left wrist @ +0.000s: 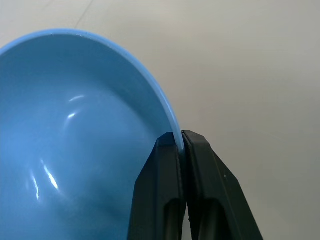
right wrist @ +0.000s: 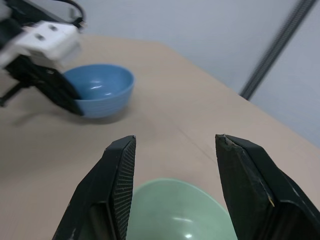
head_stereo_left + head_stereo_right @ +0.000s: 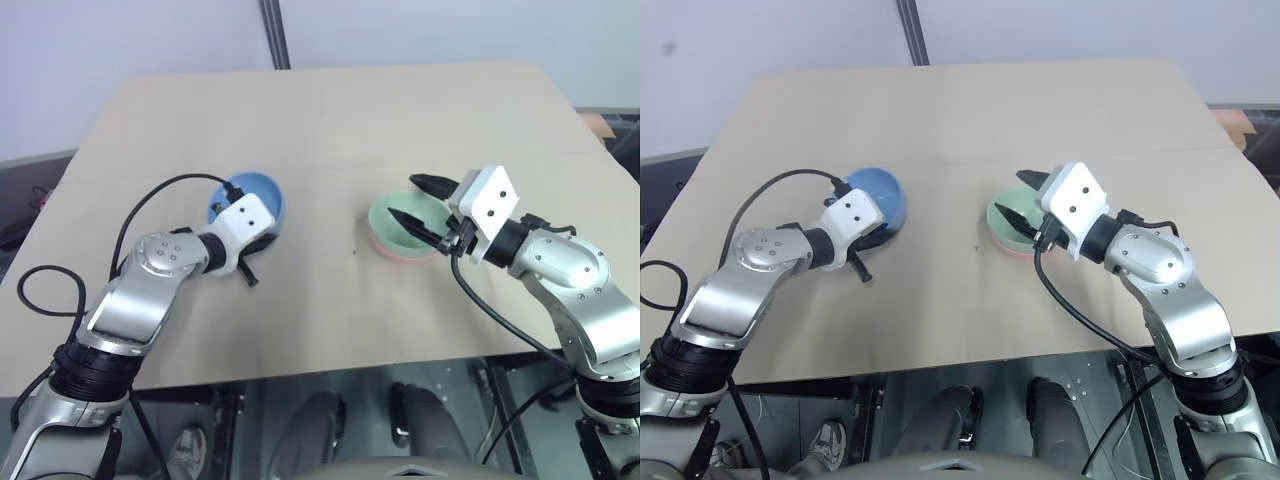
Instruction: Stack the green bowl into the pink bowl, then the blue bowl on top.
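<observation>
At the near side of the tan desk (image 3: 330, 150) the two arms reach in from either side. The left claw (image 1: 181, 142) is clamped shut on the blue bowl (image 3: 250, 200) — the left wrist view shows its two black fingers (image 1: 162, 185) pinching the thin rim, one inside the bowl and one outside. The bowl sits on the left half of the desk, upright, with the claw coming at its near edge from the robot's side. A black cable (image 3: 150, 205) loops from the left arm over the desk just beside the bowl.

On the right half, at about the same depth, the green bowl (image 3: 400, 222) is nested in the pink bowl (image 3: 400, 250) — only a salmon rim shows around and below the green one. The right claw (image 3: 420, 205) hangs over this pair with its fingers parted and nothing between them; in the right wrist view the two ribbed black fingers (image 2: 120, 185) stand wide apart at either side of the green bowl's far rim, with no contact that can be made out. One fingertip lies over the bowl's hollow, the other past its far rim.

The two bowl groups are well apart, bare desk between them. Beyond the desk's far edge stand a pale wall and a dark upright post (image 3: 275, 30).
</observation>
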`<act>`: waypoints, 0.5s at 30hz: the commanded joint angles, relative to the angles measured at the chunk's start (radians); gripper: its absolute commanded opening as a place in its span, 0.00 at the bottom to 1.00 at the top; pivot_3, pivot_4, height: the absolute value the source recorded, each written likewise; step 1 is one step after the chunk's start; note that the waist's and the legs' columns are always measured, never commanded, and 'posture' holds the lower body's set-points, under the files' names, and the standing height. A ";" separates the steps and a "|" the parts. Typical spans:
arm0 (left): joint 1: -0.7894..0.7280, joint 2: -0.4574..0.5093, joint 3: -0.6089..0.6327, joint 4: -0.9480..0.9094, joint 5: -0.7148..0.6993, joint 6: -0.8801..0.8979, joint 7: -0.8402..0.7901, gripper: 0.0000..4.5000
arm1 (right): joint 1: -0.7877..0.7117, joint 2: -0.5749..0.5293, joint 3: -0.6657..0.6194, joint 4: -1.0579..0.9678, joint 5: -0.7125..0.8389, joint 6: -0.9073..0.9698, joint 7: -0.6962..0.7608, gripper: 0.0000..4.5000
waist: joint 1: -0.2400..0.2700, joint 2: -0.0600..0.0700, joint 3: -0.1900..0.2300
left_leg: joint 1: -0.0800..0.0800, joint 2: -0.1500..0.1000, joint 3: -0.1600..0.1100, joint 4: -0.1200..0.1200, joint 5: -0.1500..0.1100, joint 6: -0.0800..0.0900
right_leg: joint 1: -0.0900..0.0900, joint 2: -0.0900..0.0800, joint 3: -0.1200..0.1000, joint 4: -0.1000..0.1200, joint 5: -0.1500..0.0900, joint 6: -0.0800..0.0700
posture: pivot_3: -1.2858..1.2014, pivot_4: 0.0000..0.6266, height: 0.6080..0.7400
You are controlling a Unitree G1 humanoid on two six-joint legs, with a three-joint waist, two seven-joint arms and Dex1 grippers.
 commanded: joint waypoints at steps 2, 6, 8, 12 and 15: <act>-0.099 -0.030 0.032 -0.071 -0.106 -0.154 -0.146 0.01 | 0.017 -0.011 -0.041 -0.042 -0.045 -0.002 -0.058 0.59 | 0.004 0.000 0.000 | -0.001 0.000 -0.001 0.001 0.000 0.000 | 0.000 0.000 0.000 0.000 0.000 0.000 | 0.52 0.24 1.00; -0.228 -0.104 -0.021 -0.004 -0.149 -0.224 -0.244 0.01 | 0.066 0.009 -0.075 -0.086 -0.077 0.020 -0.128 0.59 | 0.003 -0.001 0.000 | -0.001 -0.001 -0.001 0.001 0.000 0.000 | 0.001 -0.001 0.000 0.000 0.000 0.000 | 0.52 0.24 1.00; -0.303 -0.134 -0.069 0.070 -0.136 -0.265 -0.306 0.01 | 0.121 0.037 -0.131 -0.141 -0.057 0.074 -0.169 0.59 | 0.003 -0.001 0.000 | 0.000 -0.001 -0.001 0.001 0.000 0.000 | 0.001 0.000 0.000 0.000 0.000 0.000 | 0.52 0.24 1.00; -0.432 -0.205 -0.147 0.245 -0.110 -0.387 -0.436 0.01 | 0.354 0.027 -0.256 -0.316 -0.016 0.162 -0.148 0.59 | 0.005 -0.001 0.000 | 0.000 -0.001 0.000 0.001 0.000 0.000 | 0.001 0.000 0.000 0.000 0.000 0.000 | 0.52 0.24 1.00; -0.501 -0.251 -0.177 0.368 -0.085 -0.479 -0.505 0.01 | 0.549 0.014 -0.339 -0.408 0.036 0.171 -0.122 0.59 | 0.004 0.000 -0.001 | -0.001 -0.001 -0.001 0.001 0.000 0.000 | 0.001 0.000 0.000 0.000 0.000 0.000 | 0.52 0.24 1.00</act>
